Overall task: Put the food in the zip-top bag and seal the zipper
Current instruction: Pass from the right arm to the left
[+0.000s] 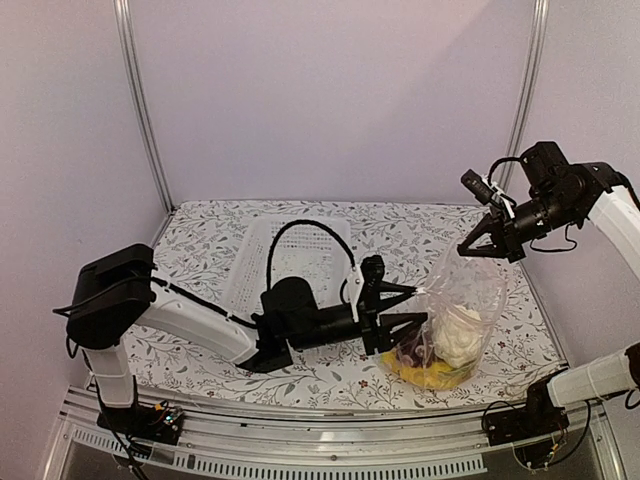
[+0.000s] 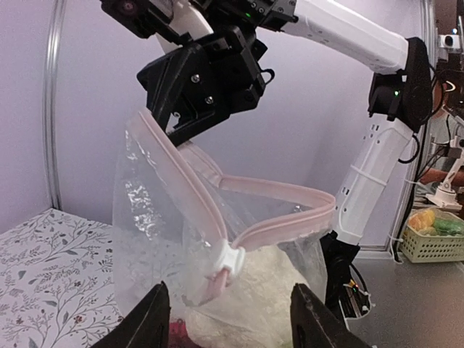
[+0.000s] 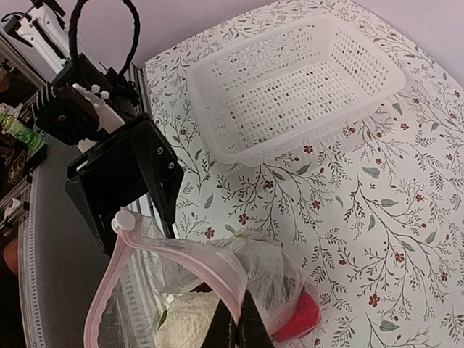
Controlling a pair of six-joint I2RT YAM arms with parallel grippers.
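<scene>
Left gripper (image 1: 408,306): jaws apart astride white slider (image 2: 228,257), gripping nothing. Right gripper (image 3: 239,326) pinched on zipper (image 2: 275,196), holding bag (image 1: 470,290) mouth up, bottom on table (image 1: 330,370). Inside: cauliflower (image 1: 458,335), grapes (image 1: 410,352), yellow pieces (image 1: 435,375), red piece (image 3: 301,315). Basket (image 3: 290,80) behind.

Robot test booth in a laboratory, not a home or a kitchen

Plain pale wall panels (image 1: 330,100), joined by metal posts (image 1: 140,110), close in the table (image 1: 300,375) at the back and at both sides; its flowered print is the only homely thing here. The left arm (image 1: 190,320) and the right arm (image 1: 610,215) are robot arms that stand on an aluminium rail (image 1: 300,428) at the near edge, with black cables (image 1: 310,232) hanging loose; the food (image 1: 455,340) in the zip-top bag (image 1: 475,285) looks like plastic toy produce. In the left wrist view, outside the booth, a grey table (image 2: 406,304) carries a small basket (image 2: 433,246) of yellow and green pieces, beside more white equipment (image 2: 453,174).
</scene>
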